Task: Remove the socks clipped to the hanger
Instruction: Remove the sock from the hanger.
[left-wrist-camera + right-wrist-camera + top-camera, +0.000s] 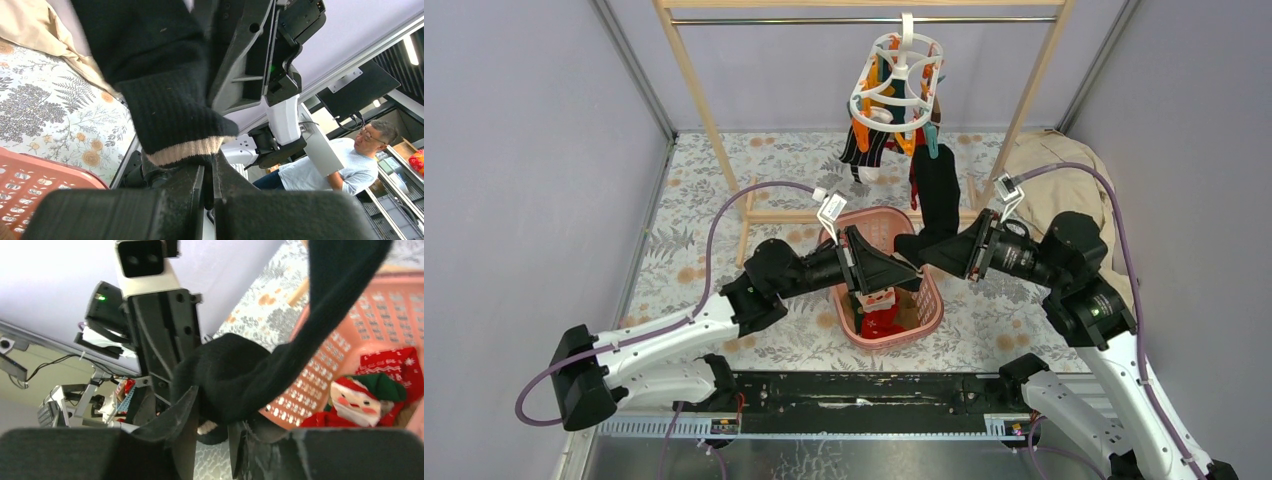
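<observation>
arms: two, the left arm (674,335) and the right arm (1114,330)
hanger (902,68): one
rack (699,95): one
basket (932,300): one
black sock (939,195): one
red socks (882,323): at least one
clipped socks (861,150): several, too bunched to count
beige cloth (1054,175): one
man (350,167): one

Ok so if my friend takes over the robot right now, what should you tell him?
Left gripper: shut on the cuff of the black sock.
Right gripper: the black sock lies between its fingers; unclear if it grips.
Where things are: the hanger hangs on the wooden rack. The black sock stretches from its clips down to both grippers, above the pink basket.
Done: one red sock lies in the basket.
Left: free the black sock, then the other socks on the clips.
</observation>
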You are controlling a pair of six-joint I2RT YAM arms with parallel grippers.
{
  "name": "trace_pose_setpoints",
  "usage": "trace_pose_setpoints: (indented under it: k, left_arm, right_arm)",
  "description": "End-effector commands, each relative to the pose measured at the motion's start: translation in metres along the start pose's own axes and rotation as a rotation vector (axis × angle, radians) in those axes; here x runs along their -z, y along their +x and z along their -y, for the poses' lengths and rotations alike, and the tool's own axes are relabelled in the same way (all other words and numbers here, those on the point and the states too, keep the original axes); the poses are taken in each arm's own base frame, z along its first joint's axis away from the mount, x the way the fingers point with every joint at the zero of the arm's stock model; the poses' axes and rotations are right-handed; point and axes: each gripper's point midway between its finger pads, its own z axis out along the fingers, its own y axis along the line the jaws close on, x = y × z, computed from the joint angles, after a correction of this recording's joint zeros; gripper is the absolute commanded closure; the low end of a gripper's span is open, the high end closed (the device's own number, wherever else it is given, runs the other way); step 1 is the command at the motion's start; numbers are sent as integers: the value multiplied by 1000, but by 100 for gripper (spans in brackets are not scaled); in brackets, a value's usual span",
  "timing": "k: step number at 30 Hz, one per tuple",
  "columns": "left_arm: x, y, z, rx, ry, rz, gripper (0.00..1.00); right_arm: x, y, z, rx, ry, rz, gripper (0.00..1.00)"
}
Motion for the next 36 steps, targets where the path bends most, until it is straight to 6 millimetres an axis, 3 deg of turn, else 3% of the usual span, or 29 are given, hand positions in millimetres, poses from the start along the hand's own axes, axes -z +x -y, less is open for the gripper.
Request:
trace_pose_setpoints:
  k: [1, 6, 9, 15, 25, 36]
  left_arm:
    - [0, -12, 21, -42, -4, -4, 95]
    - [4, -15, 21, -58, -37, -6, 95]
    - [6, -14, 18, -69, -59, -11, 95]
    - [13, -18, 23, -86, -78, -17, 95]
    - [37, -29, 36, -101, -141, -8, 95]
    - [49, -29, 54, -58, -146, -51, 94]
  right_arm:
    - [8, -5, 19, 60, 142, 25, 59]
    - [24, -18, 31, 150, 296, 50, 45]
    - [30, -31, 24, 209, 319, 83, 39]
    - [34, -57, 14, 297, 344, 146, 37]
    - [11, -91, 19, 374, 320, 227, 40]
    - [-33, -119, -3, 494, 68, 303, 44]
